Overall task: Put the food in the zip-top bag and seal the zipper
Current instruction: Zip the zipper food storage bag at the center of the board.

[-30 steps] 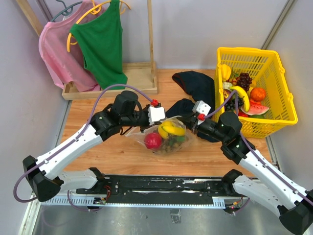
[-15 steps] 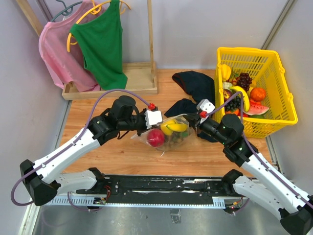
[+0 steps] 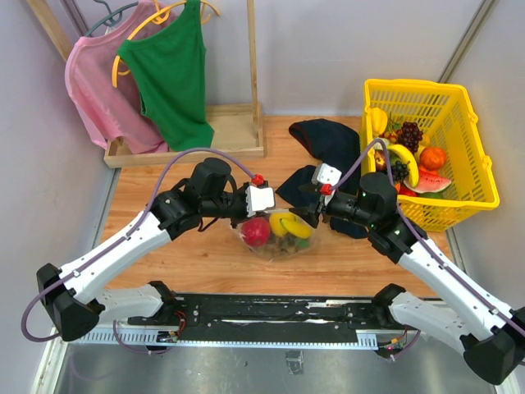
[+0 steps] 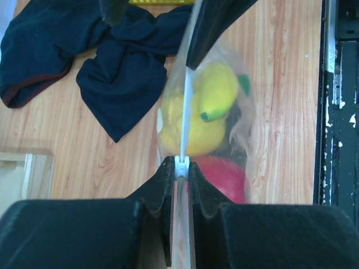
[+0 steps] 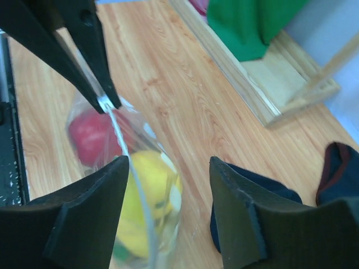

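Centrally on the wooden table (image 3: 164, 254), the clear zip-top bag (image 3: 277, 240) lies between the two arms. It holds a red apple (image 3: 255, 231), a banana (image 4: 216, 89), a lemon (image 4: 196, 134) and dark grapes (image 3: 287, 245).

The left gripper (image 4: 180, 171) is pinched tight on the zipper (image 4: 184, 112) at one end of the mouth, holding the strip up on edge (from its wrist camera, the pale strip runs straight away from the fingertips). The right gripper (image 5: 168, 168) stands with its jaws apart at the other end. The strip passes between them, close to one finger, and is not clamped.

A crumpled navy cloth (image 3: 332, 139) lies just behind the bag. A yellow lattice basket (image 3: 476, 176) of more fruit sits at the table's right edge. A green tank top (image 3: 168, 74) hangs at the back left.
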Controlling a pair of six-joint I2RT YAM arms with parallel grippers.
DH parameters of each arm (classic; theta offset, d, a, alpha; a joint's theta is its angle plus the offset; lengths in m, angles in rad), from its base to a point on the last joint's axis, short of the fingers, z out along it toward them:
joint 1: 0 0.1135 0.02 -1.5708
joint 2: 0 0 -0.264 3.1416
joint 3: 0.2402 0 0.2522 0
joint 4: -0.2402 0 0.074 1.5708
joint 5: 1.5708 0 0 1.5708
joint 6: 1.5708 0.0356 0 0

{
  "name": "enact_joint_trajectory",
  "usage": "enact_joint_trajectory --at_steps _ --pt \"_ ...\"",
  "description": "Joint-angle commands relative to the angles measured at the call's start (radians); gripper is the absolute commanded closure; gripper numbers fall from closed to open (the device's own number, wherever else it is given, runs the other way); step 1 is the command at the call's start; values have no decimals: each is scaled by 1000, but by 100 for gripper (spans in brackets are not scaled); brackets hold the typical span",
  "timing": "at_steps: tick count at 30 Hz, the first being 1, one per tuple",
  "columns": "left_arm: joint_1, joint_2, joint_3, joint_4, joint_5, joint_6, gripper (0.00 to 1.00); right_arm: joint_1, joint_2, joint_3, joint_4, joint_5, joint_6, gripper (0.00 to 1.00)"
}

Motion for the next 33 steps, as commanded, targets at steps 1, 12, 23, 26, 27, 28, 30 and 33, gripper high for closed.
enact_joint_trajectory --at_steps 1,12,23,26,27,28,30,33 --pt "3 12 49 22 56 29 100 -10 55 84 -40 -168 -64 38" --pt "2 27 55 48 100 16 100 25 189 162 -116 -310 -92 38" --pt "3 18 45 53 87 -27 100 42 226 185 -192 -198 -98 72" --pt "3 3 37 47 46 -60 100 43 196 173 -199 -145 -100 97" --pt "3 -3 34 45 39 -73 100 43 186 168 -200 -129 -101 99" --pt "2 -11 30 44 35 -85 100 42 177 166 -202 -105 -101 99" --pt "3 -27 20 43 25 -106 100 42 162 158 -211 -68 -97 99" --pt "3 -55 4 29 -7 -126 100 43 144 153 -220 -6 -82 99"
